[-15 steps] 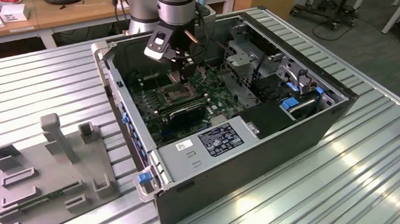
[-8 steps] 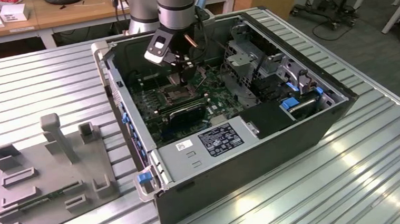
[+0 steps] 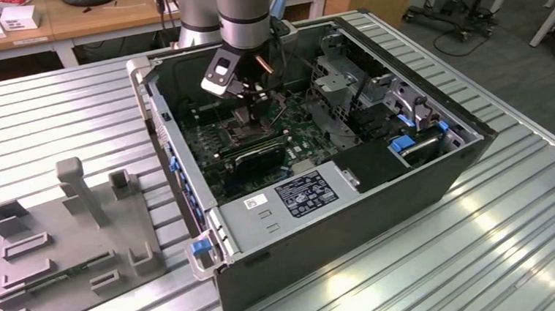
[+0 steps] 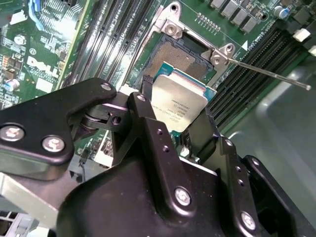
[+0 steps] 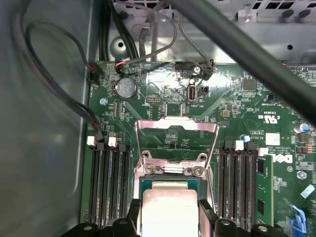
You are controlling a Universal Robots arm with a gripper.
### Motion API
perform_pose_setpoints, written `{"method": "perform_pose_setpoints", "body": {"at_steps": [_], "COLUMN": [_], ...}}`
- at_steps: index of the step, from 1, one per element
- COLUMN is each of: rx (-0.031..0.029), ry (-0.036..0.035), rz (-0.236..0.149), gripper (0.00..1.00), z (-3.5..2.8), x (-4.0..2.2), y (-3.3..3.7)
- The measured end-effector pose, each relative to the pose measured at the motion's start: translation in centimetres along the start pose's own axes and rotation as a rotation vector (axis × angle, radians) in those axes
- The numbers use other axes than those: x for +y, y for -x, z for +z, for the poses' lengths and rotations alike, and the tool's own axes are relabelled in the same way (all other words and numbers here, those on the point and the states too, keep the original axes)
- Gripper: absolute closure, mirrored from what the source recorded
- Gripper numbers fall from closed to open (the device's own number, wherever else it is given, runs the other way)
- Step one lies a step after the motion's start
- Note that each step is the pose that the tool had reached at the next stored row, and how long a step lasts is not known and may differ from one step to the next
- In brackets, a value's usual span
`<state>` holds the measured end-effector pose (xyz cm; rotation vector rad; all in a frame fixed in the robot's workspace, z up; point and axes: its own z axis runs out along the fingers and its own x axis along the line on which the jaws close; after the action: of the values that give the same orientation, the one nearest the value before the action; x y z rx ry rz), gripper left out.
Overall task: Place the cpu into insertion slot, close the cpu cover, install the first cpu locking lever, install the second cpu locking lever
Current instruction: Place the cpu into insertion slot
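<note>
**Item: cpu** (image 4: 180,103). A flat square chip with a dull metal face and a green edge.

**Handling (judged).**
- Light and stiff, so you need little force to carry it.
- The face is smooth and likely slippery. The underside and the contacts in the insertion slot (image 4: 178,55) are likely fragile.
- Take it by two opposite edges only. Keep it level, and do not press or slide it across the insertion slot.

**Location.**
- It sits inside the open case (image 3: 408,198), over the green board (image 5: 163,96).
- In the second wrist view the cpu hangs over the near part of the insertion slot, and the dark centre lies bare beyond it.
- It looks slightly tilted and not yet seated. You cannot tell from these views whether its far edge touches the rim.

**Gripper** (image 5: 170,207).
- The jaws are set narrow, at the width of the chip, and clamp the cpu.
- The black fingers (image 4: 145,116) bear on its two opposite edges, and its metal face is uncovered between them.

**Cover** (image 5: 177,123). The silvery frame is swung open and stands up behind the insertion slot, with the board visible through its window.

**Lever** (image 4: 266,71). This thin wire rod is released and sticks out over the memory slots (image 4: 247,81), away from the cpu.
</note>
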<state>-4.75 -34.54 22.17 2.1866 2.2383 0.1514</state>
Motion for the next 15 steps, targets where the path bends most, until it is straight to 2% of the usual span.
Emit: {"method": "perform_pose_setpoints", "body": {"at_steps": [10,15], "rx": [0.0001,0.0001], "ry": [-0.0001,-0.0001], "rz": [0.000,0.000], "gripper": [0.46,0.46], "z": [1.17,1.21], "x": [-0.38,-0.67], "y": [0.06,0.06]}}
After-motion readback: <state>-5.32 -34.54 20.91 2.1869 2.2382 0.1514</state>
